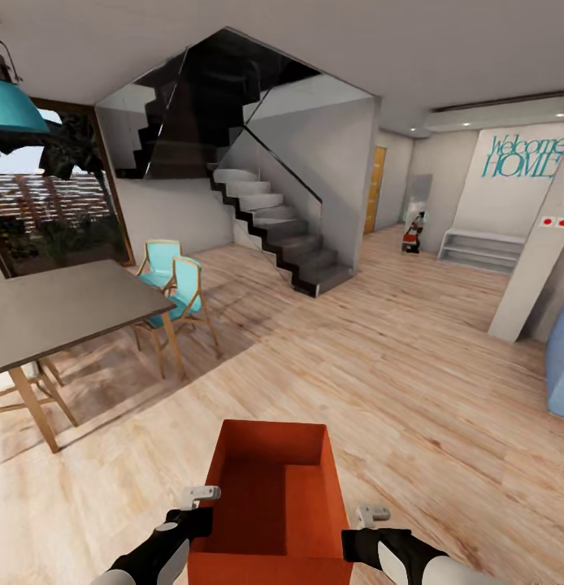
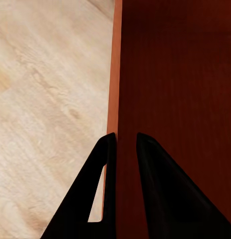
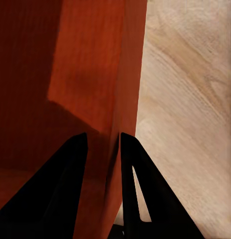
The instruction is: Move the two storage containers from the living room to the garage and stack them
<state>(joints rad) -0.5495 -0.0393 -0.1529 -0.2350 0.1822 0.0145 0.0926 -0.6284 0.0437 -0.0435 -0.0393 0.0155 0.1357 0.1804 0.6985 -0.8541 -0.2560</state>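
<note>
An orange-red storage container [image 1: 274,496] hangs in front of me above the light wood floor of the living room, its open top facing up. My left gripper [image 1: 202,520] is shut on its left wall and my right gripper [image 1: 353,543] on its right wall. In the left wrist view the black fingers [image 2: 108,174] pinch the thin orange wall [image 2: 113,89], one finger inside the bin, one outside. The right wrist view shows the same on the other wall [image 3: 126,99], with the right gripper [image 3: 103,142] straddling it.
A grey dining table [image 1: 71,305] with teal chairs [image 1: 178,284] stands at the left. A dark staircase [image 1: 282,227] rises ahead. A white pillar [image 1: 535,260] and a blue sofa edge [image 1: 562,366] are at the right. A hallway [image 1: 396,219] opens beyond the stairs.
</note>
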